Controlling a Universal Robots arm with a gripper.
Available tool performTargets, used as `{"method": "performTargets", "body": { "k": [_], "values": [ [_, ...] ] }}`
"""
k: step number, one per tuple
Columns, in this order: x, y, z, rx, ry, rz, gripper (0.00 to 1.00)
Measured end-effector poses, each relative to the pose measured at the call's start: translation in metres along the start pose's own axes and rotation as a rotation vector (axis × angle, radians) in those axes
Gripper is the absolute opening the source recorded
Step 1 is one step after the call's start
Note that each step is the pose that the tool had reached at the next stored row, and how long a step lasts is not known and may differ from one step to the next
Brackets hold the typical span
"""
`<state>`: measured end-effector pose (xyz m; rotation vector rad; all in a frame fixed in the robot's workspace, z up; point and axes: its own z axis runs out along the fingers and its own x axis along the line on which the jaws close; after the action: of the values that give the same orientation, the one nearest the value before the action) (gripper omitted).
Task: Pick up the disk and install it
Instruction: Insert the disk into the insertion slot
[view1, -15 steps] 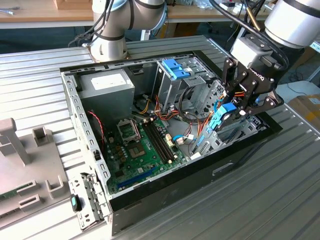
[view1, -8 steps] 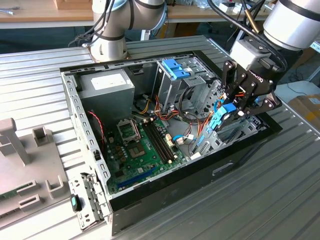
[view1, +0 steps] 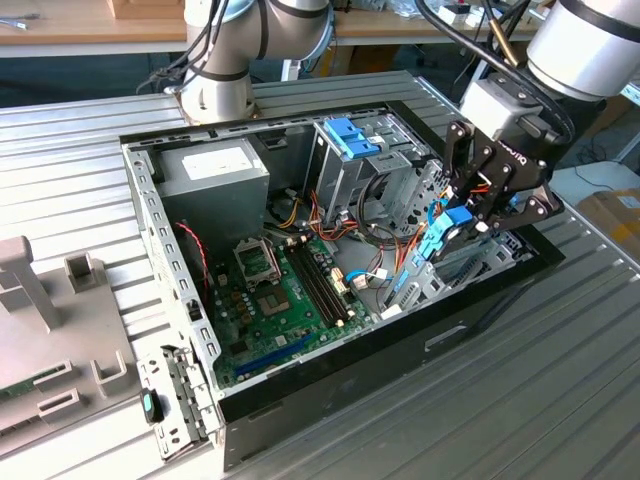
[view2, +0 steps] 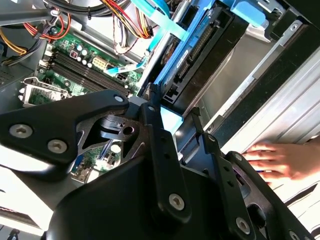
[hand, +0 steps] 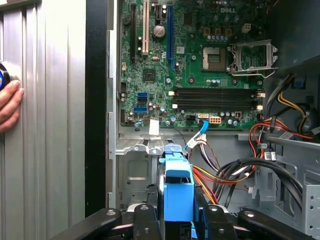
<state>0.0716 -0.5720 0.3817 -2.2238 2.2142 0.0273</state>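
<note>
At the open computer case's (view1: 330, 365) end toward the exterior view's right, the gripper (view1: 465, 225) is clamped on the disk (view1: 440, 238), holding it upright in the drive bay. In the second wrist view the disk (view2: 197, 47) stands on edge just inside the case wall. In the first wrist view the fingers (hand: 150, 212) flank its blue handle (hand: 178, 192), and a person's hand (hand: 9, 105) rests on the ribbed table (hand: 50, 140) beside the case.

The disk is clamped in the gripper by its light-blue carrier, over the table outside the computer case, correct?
No. The exterior view shows the disk, clamped in the gripper by its light-blue carrier, in the open computer case's interior, not outside it.
</note>
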Motion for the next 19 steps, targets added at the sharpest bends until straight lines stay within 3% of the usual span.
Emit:
{"method": "performTargets", "body": {
  "k": [5,8,10,15,16,19],
  "values": [
    [-0.0005,0.0002,-0.0255,0.0009,0.0014,0.000,0.36],
    [-0.0008,0.0005,-0.0495,0.0019,0.0013,0.000,0.36],
    [-0.0011,0.0007,-0.0703,0.0036,0.0012,0.000,0.36],
    [-0.0014,0.0009,-0.0957,0.0061,0.0015,0.000,0.36],
    [-0.0016,0.0010,-0.1046,0.0066,0.0015,0.000,0.36],
    [-0.0018,0.0012,-0.1228,0.0073,0.0014,0.000,0.36]
  ]
}}
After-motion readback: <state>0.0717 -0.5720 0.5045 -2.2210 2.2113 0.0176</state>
